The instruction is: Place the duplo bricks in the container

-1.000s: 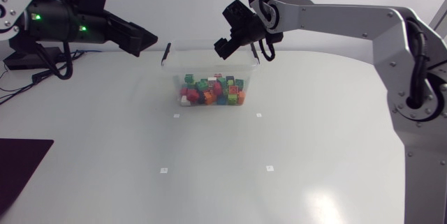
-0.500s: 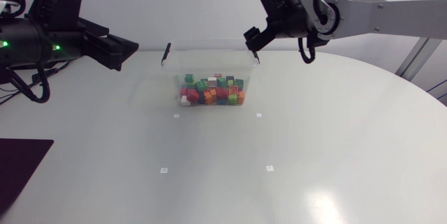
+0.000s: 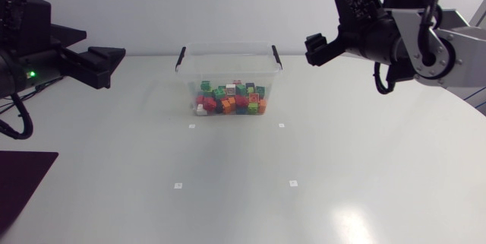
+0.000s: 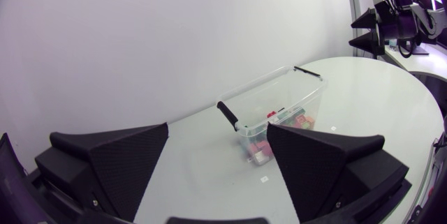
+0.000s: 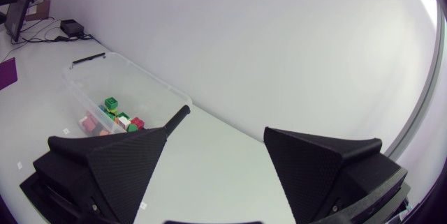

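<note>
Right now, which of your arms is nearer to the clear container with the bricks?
Right. My right arm ends close beside the container, on my right of it. My left arm ends farther off, on the opposite side.

No writing, number or label can be read anywhere. The only marks are four small white squares point(image 3: 191, 126) on the table point(image 3: 342, 168), too small to show any print: two just beside the container point(image 3: 228, 68), two nearer the table's front edge
</note>
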You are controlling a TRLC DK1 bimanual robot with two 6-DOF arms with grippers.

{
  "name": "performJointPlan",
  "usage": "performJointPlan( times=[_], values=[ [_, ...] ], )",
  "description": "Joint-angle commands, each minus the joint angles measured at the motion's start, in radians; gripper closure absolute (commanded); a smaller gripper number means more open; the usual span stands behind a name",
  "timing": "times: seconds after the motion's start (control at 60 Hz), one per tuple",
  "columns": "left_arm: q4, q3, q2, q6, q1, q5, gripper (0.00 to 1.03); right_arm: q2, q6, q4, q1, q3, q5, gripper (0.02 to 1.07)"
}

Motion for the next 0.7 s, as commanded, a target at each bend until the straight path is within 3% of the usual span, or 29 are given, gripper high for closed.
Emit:
performJointPlan(
  times=[0.0, 0.283, 0.683],
  values=[
    [0.028, -0.049, -0.032, 0.008, 0.003, -0.017, 0.05, -0.06, 0.003, 0.031, -0.015, -0.075, 0.018, 0.07],
    [0.114, -0.16, -0.11, -0.001, 0.024, -0.064, 0.05, -0.215, 0.009, 0.041, -0.06, -0.221, 0.046, 0.07],
    [0.165, -0.299, -0.265, -0.026, 0.098, -0.064, 0.05, -0.427, 0.033, 0.054, -0.139, -0.405, 0.046, 0.07]
  ],
)
